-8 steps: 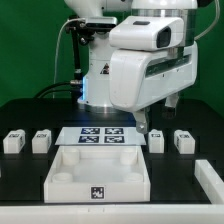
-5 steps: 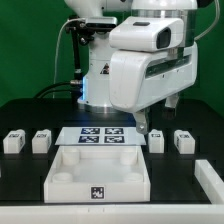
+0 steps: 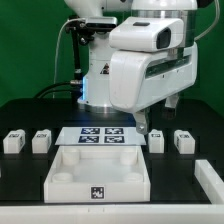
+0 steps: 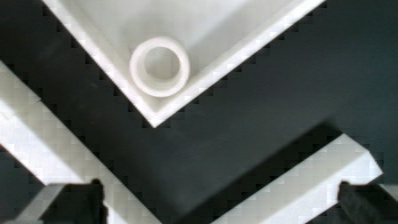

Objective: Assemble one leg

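My gripper (image 4: 214, 205) is released. My fingers (image 4: 63, 203) stand wide apart at the edges of the wrist view with nothing clasped between them. Between them I see only the black table (image 4: 196, 165) and two slanting white edges I cannot put a name to.

Ahead of my fingertips lies a corner of the big white tray (image 4: 249, 30), with a round ring (image 4: 160, 68) raised just inside the corner tip.

In the exterior view I hang low over the table. The nearest leg (image 3: 155, 140) stands upright just below and beside me; I cannot tell whether I touch it. A second leg (image 3: 184, 140) stands just past it, on the side away from the marker board (image 3: 100, 135). A third leg (image 3: 41, 141) and a fourth leg (image 3: 13, 141) stand well apart from me, beyond the marker board's far side. The tray lies flat near me, with a tag (image 3: 98, 192) on its outer wall.
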Motion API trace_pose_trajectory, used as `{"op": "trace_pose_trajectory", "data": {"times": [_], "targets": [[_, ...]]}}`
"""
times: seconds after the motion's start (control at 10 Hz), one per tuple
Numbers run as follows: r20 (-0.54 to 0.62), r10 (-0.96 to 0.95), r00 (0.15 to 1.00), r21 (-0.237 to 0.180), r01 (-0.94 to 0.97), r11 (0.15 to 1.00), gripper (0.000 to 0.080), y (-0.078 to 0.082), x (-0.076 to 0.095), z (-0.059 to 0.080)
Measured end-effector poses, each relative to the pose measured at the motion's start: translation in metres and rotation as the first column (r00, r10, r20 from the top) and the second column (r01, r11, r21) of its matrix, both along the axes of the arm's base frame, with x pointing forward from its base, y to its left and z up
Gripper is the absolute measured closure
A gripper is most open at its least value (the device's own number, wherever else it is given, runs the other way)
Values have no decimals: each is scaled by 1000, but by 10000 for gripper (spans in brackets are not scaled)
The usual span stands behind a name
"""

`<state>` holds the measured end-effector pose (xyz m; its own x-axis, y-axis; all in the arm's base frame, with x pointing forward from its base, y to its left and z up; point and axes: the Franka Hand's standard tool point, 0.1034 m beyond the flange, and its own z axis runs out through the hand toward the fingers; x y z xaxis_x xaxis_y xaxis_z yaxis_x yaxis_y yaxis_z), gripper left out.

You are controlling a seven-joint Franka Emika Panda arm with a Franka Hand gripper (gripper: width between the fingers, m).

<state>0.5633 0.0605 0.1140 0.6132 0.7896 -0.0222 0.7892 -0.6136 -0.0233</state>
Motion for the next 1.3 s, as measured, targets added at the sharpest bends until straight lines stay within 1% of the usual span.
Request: {"op": "trace_pose_trajectory", "data": {"times": [0.2, 0.5, 0.6, 0.7, 0.8, 0.9, 1.0, 1.1, 1.2, 1.3], "targets": [[0, 0, 1000, 0, 0, 1000, 150, 0, 0, 0], [3, 58, 998, 2, -58, 998, 150, 0, -2, -1], [6, 143, 990, 5, -143, 990, 150, -1, -21, -9], [3, 306, 952, 8, -306, 952, 150, -10, -43, -15], [1, 453, 892, 15, -453, 892, 150, -25, -69, -24], [-5, 549, 836, 26, -549, 836, 150, -41, -93, -36], [-3, 623, 782, 36, -623, 782, 150, -51, -107, -47], [0, 663, 749, 44, -662, 748, 150, -61, -115, -57], [-11, 660, 751, 61, -658, 750, 150, -69, -118, -68], [-17, 652, 758, 71, -649, 757, 150, -73, -119, -76]]}}
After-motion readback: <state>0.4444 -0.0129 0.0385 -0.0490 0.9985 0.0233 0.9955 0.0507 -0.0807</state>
